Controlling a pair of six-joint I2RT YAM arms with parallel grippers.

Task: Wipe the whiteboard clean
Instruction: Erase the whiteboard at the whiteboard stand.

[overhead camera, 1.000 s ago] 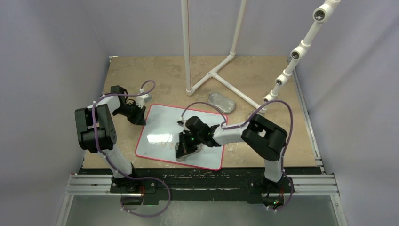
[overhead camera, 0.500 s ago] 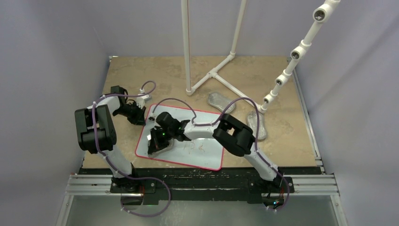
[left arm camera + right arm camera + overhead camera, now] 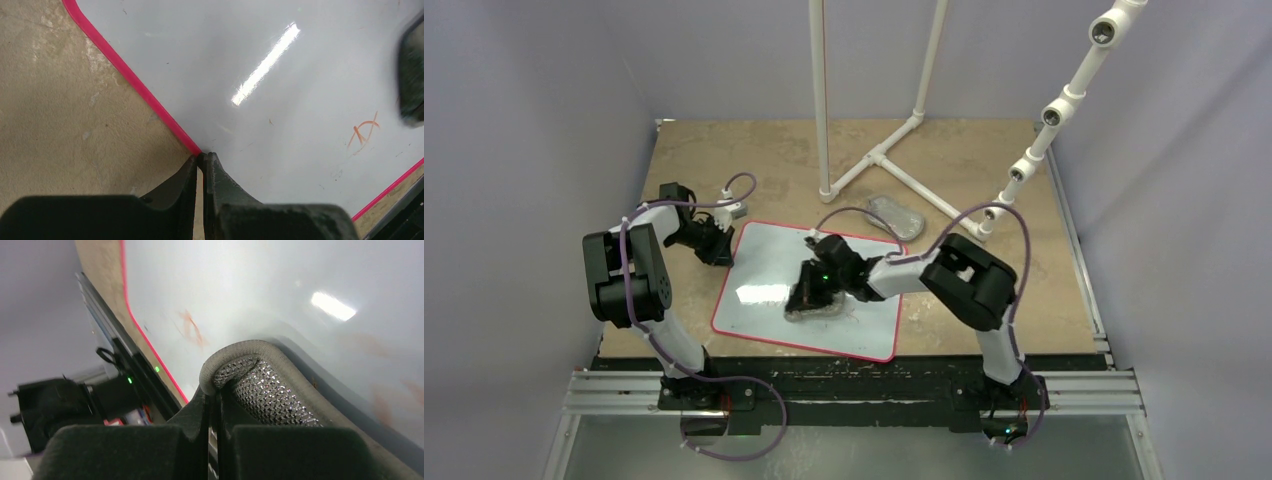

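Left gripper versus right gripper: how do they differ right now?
Grip: the left gripper pinches the red rim of the whiteboard; the right gripper clamps a silvery-grey mesh pad.
Place: the left gripper sits at the board's left edge, beside bare table; the right gripper is over the board's middle, with the pad against the surface near faint red marks.
Shared: both have their jaws closed on something.

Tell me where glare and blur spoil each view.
Top external: a pale glare patch on the whiteboard, otherwise sharp. Left wrist: a bright glare streak across the board, and a dark blurred shape at the right edge. Right wrist: a glare spot upper right, smeared red marks, the pad in the right hand fairly sharp.
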